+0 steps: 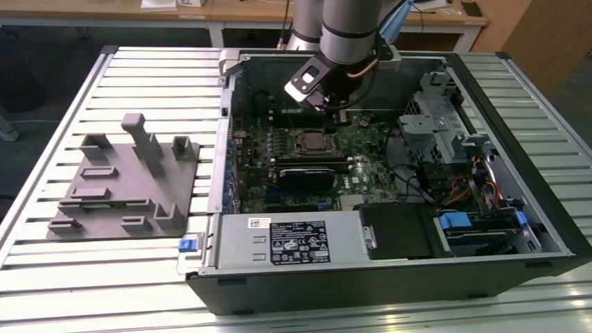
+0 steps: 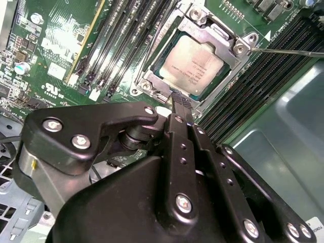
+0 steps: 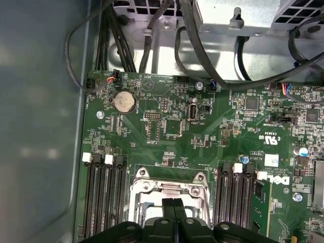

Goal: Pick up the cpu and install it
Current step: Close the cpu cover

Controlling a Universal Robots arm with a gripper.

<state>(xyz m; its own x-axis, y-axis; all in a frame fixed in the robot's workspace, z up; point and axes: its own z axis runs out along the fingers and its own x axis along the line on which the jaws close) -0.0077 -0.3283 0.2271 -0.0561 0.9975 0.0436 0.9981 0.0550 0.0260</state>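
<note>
Slatted metal bench (image 1: 55, 291) is carrying the whole job, with a grey tray (image 1: 125, 184) lying on it at the exterior view's left and an open computer case (image 1: 370, 295) lying on its side beside the tray. Inside the case the green motherboard (image 3: 202, 126) is facing up.

In the second wrist view the cpu (image 2: 195, 63) is already sitting flat in the socket (image 2: 238, 48), its pale metal top showing inside the metal frame. The claw (image 2: 178, 98) is hanging low over the board with its two fingers pressed together and nothing between them. Its tip is pointing at the near edge of the socket frame, just beside the chip and not on it. Whether the tip is touching the frame I cannot tell.

Judging by this, the picking up and placing are looking done: the chip is lying free of the claw and squarely in its seat. The frame appears to be lying down around it, but whether the thin lever (image 2: 288, 51) at the socket's side is latched is not clear.

Farther back, the arm (image 1: 351, 21) is reaching down into the case, and wooden desks (image 1: 240, 10) are standing behind the bench.
</note>
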